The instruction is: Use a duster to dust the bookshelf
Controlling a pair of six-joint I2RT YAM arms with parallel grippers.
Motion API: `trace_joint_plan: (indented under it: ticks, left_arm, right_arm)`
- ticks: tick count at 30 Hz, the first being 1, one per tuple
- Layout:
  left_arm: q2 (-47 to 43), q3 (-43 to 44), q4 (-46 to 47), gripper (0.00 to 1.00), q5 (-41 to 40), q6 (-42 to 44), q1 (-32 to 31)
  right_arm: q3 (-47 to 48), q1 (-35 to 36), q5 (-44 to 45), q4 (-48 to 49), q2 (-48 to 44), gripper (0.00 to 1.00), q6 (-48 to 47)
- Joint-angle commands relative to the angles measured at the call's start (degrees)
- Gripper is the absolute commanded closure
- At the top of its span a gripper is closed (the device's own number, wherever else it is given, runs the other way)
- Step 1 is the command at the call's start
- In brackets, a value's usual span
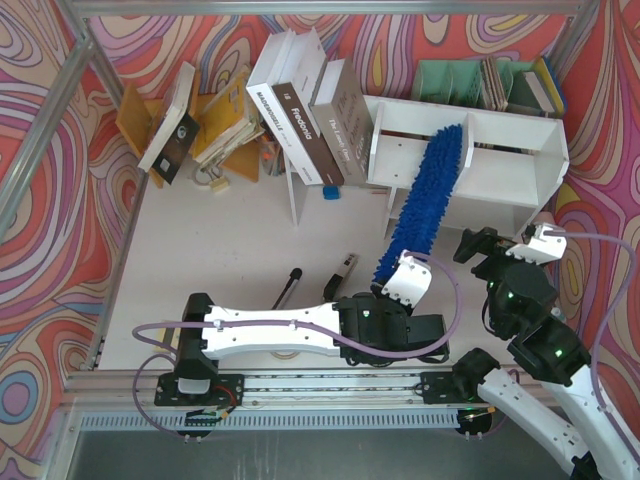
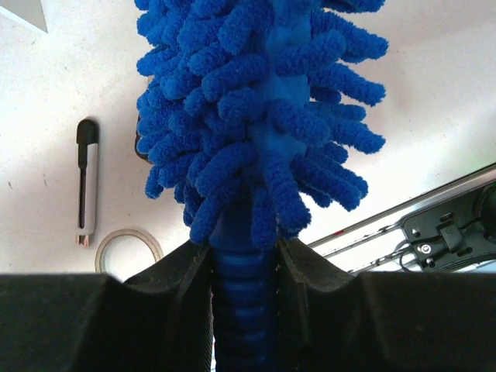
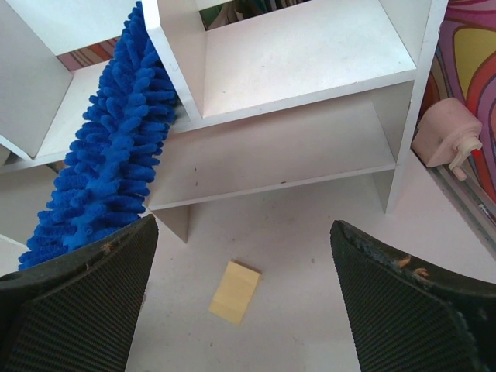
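The white two-tier bookshelf (image 1: 520, 160) stands at the back right. The blue fluffy duster (image 1: 425, 195) slants up from my left gripper (image 1: 400, 285), and its tip lies in the upper tier just left of the central divider. In the left wrist view my left gripper (image 2: 244, 267) is shut on the ribbed blue handle, with the duster head (image 2: 256, 116) above it. My right gripper (image 1: 505, 250) is open and empty in front of the shelf. In the right wrist view my right gripper (image 3: 242, 232) hovers over the table, facing the bookshelf (image 3: 294, 147), with the duster (image 3: 108, 170) at the left.
Leaning books (image 1: 300, 110) and a thin white panel (image 1: 292, 195) stand left of the shelf. A green file organiser (image 1: 470, 80) is behind it. A black-and-silver tool (image 2: 87, 182), a tape roll (image 2: 128, 248), a yellow pad (image 3: 235, 291) and a pink object (image 3: 446, 132) lie nearby.
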Motion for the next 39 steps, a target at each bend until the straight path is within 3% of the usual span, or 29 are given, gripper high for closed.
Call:
trace_joint_plan:
  ticks: [1, 13, 27, 33, 39]
  left_arm:
    - [-3.37, -0.56, 5.82, 1.0, -3.81, 4.22, -0.78]
    - [-8.84, -4.57, 14.39, 1.0, -7.24, 8.14, -1.32]
    - [-10.02, -14.27, 13.56, 1.0, -3.01, 1.53, -0.61]
    - [-7.64, -13.25, 12.24, 1.0, -0.68, 1.98, -0.6]
    - [-9.17, -10.31, 13.72, 1.0, -4.03, 6.07, -0.33]
  right_arm:
    - [2.96, -0.16, 0.17, -2.5, 0.88, 0.18, 2.81]
    - [0.41, -0.14, 0.75, -1.82, 0.97, 0.18, 2.37]
    - [6.75, -0.14, -2.47, -3.23, 4.35, 0.18, 2.84]
    - [3.35, -0.16, -1.74, -2.41, 4.81, 0.18, 2.64]
    - [-0.13, -0.16, -1.88, -1.54, 3.92, 0.18, 4.23]
